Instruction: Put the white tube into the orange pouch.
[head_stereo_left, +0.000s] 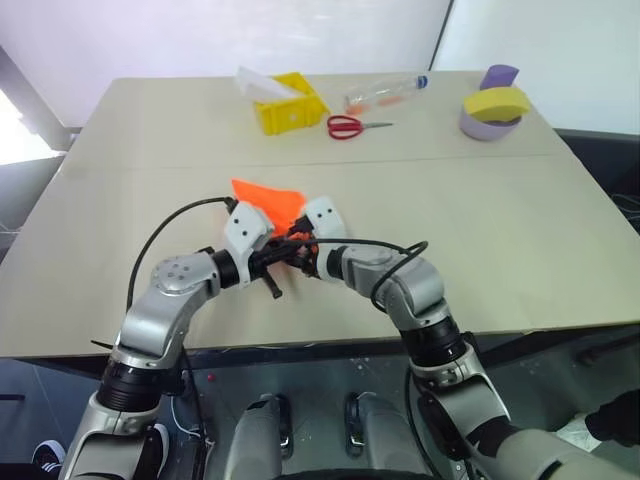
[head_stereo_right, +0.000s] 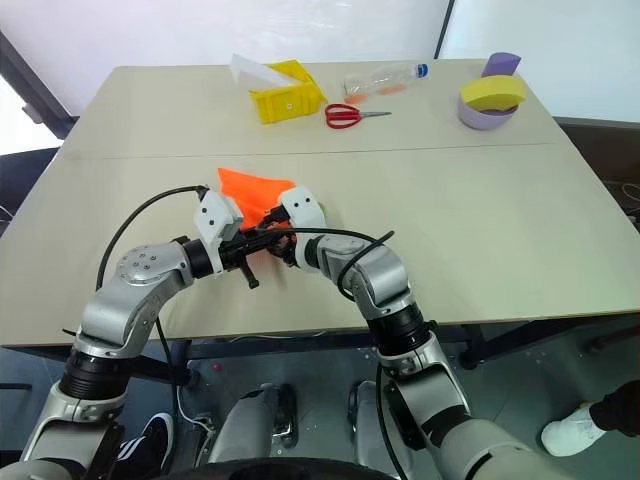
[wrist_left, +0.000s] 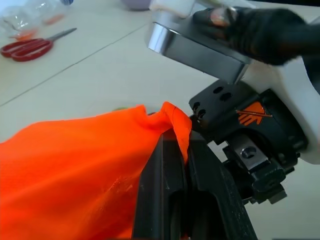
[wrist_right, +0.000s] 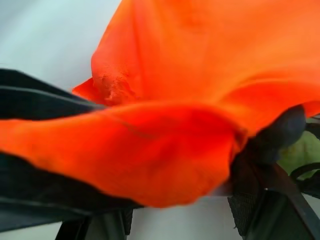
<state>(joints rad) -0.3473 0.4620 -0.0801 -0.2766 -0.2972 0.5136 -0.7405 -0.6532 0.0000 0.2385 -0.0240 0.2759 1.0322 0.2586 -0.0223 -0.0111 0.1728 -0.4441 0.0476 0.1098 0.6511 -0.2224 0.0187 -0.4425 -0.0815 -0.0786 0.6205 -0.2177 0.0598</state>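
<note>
The orange pouch (head_stereo_left: 268, 198) is held up near the middle of the table, with its near end lifted off the surface. My left gripper (wrist_left: 182, 150) is shut on a fold of the pouch's rim; the fabric is pinched between its black fingers. My right gripper (head_stereo_left: 298, 243) comes in from the right and meets the pouch's mouth right beside the left one. In the right wrist view the orange pouch (wrist_right: 200, 65) drapes across that hand from very close. The white tube is hidden.
At the table's far side stand a yellow box (head_stereo_left: 285, 110), a clear bottle (head_stereo_left: 385, 93), red scissors (head_stereo_left: 350, 126) and a purple bowl (head_stereo_left: 480, 127) with a yellow lid. The table's front edge (head_stereo_left: 330, 345) runs under both forearms.
</note>
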